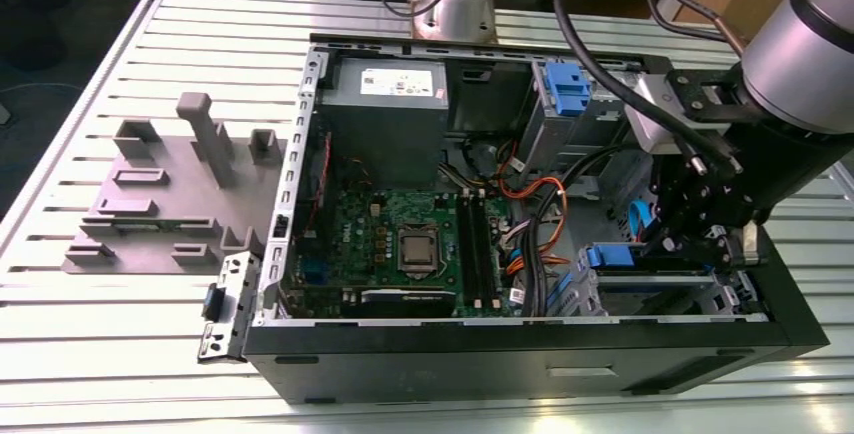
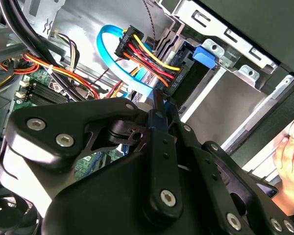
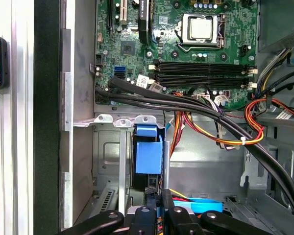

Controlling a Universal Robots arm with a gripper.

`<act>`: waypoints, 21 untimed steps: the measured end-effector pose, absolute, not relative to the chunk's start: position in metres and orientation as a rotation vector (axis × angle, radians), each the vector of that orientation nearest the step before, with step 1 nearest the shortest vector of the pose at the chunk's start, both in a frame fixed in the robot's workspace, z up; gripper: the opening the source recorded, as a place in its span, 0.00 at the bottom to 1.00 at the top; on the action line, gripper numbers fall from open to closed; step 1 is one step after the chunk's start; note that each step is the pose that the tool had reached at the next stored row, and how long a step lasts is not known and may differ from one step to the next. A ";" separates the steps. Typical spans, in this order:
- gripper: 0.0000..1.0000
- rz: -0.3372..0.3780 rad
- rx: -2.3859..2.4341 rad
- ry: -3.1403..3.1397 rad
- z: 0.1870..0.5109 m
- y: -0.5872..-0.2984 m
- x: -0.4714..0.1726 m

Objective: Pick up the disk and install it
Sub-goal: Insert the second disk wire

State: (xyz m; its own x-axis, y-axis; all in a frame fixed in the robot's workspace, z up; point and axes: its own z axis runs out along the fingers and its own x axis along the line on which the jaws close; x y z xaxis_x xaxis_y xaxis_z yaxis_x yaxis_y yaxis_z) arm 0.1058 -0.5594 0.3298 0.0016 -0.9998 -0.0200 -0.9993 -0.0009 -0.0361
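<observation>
The disk (image 3: 148, 155) sits in the lower drive cage of the open computer case. Its blue plastic bracket end faces out and its silver body is hidden inside the cage. In the exterior view, the disk (image 1: 611, 254) shows as a blue strip at the near right of the case. In the second wrist view, the disk (image 2: 204, 56) shows a blue tab, with a wired plug against its dark end. My gripper (image 1: 671, 247) reaches down into the case just beside that cage. Its black fingers (image 3: 152, 197) lie close together, and the gripper (image 2: 159, 99) is nearly shut, most likely with something thin between the tips.
The motherboard (image 1: 400, 224) covers part of the case floor, and cable bundles (image 3: 225, 125) cross near the cage. A light blue flat cable (image 2: 112, 56) loops by the fingertips. A second cage with blue brackets (image 1: 566, 89) stands further back. A grey fixture (image 1: 167, 189) lies on the table. A hand (image 2: 290, 156) rests by the case.
</observation>
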 end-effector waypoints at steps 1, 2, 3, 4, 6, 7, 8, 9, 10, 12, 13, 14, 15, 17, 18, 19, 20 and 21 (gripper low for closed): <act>0.16 -0.017 -2.195 2.192 0.330 -0.559 0.106; 0.16 -0.017 -2.195 2.192 0.330 -0.559 0.106; 0.16 -0.017 -2.195 2.192 0.330 -0.559 0.106; 0.16 -0.017 -2.195 2.192 0.330 -0.559 0.106; 0.16 -0.017 -2.195 2.192 0.330 -0.559 0.106; 0.16 -0.017 -2.195 2.192 0.329 -0.559 0.106; 0.16 -0.017 -2.195 2.192 0.330 -0.559 0.106; 0.16 -0.017 -2.195 2.192 0.329 -0.559 0.106; 0.16 -0.017 -2.195 2.192 0.329 -0.559 0.106; 0.17 -0.017 -2.194 2.191 0.329 -0.559 0.106; 0.23 -0.017 -2.194 2.192 0.329 -0.559 0.106; 0.23 -0.017 -2.194 2.192 0.329 -0.559 0.106; 0.29 -0.017 -2.195 2.192 0.329 -0.559 0.106; 0.29 -0.017 -2.195 2.192 0.332 -0.559 0.106; 0.29 -0.017 -2.194 2.192 0.334 -0.559 0.106; 0.29 -0.017 -2.195 2.192 0.337 -0.559 0.106; 0.29 -0.017 -2.195 2.192 0.340 -0.559 0.106; 0.29 -0.017 -2.195 2.192 0.343 -0.559 0.106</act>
